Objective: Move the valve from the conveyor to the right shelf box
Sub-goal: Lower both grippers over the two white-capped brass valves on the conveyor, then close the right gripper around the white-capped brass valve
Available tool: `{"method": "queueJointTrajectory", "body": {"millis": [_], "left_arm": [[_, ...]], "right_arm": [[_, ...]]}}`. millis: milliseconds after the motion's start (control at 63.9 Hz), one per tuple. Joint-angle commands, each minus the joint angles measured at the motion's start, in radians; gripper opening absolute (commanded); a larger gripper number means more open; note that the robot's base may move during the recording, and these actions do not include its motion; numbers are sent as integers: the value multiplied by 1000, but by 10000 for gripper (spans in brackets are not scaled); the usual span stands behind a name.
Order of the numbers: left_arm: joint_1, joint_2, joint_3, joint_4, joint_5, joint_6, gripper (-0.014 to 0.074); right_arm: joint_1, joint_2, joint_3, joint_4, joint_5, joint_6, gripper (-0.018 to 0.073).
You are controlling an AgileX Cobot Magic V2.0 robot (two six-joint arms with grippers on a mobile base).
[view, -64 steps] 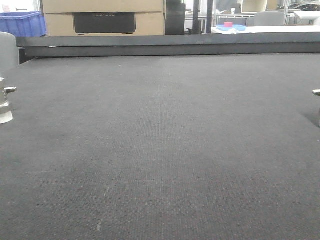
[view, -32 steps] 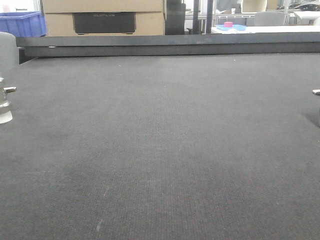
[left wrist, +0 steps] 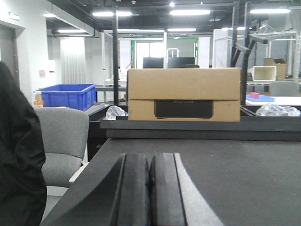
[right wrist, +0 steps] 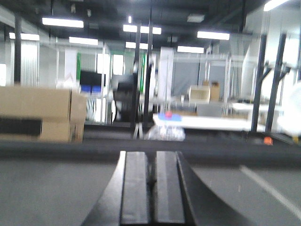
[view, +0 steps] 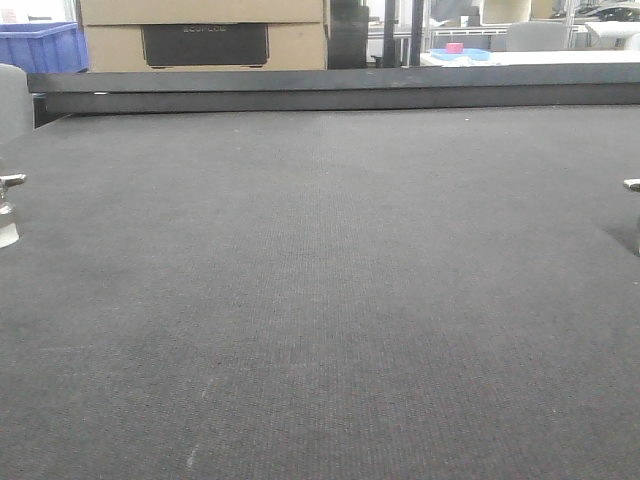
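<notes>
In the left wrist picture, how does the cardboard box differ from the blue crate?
The cardboard box is brown, with a dark panel on its front; the blue crate has plain sides and a rim on top. The box stands in the middle, behind the conveyor's far rail; the crate is off to the left, beyond a grey chair. The box fills more of the picture than the crate. Both are rectangular and sit upright.

Conveyor (view: 320,300): broad dark grey woven belt, fills most of the view.
Rail (view: 330,90): dark metal, along the belt's far edge.
Beyond the rail: cardboard box (view: 300,45) with dark panel; blue crate (view: 40,45), far left; small pink object (view: 455,47), upper right.
</notes>
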Motion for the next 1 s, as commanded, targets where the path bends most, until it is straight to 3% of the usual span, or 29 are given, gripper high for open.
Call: {"method": "queueJointTrajectory", "body": {"millis": [0, 94, 219, 329, 391, 485, 657, 829, 986], "left_arm": [[-7, 70, -123, -2, 123, -7, -25], [-7, 165, -234, 2, 196, -7, 141], [-7, 292, -340, 2, 240, -7, 412], [-16, 377, -396, -11, 270, -7, 558], [-37, 405, -412, -26, 270, -7, 603], [-68, 441, -437, -88, 289, -7, 601], [-108, 519, -511, -119, 421, -7, 601], [-145, 548, -523, -119, 427, -7, 601], [-147, 550, -523, -119, 427, -7, 601]], "right_arm": [[-5, 51, -86, 4, 40, 0, -113], [-5, 130, -146, 4, 47, 0, 32], [-5, 235, -184, 4, 47, 0, 356], [-5, 313, -188, 4, 49, 0, 569], [-5, 350, -190, 4, 47, 0, 568], [-5, 403, -221, 4, 90, 0, 568], [5, 586, -425, 4, 355, -6, 568], [65, 820, -656, 4, 618, -36, 568], [68, 1056, -852, 3, 884, -36, 568]]}}
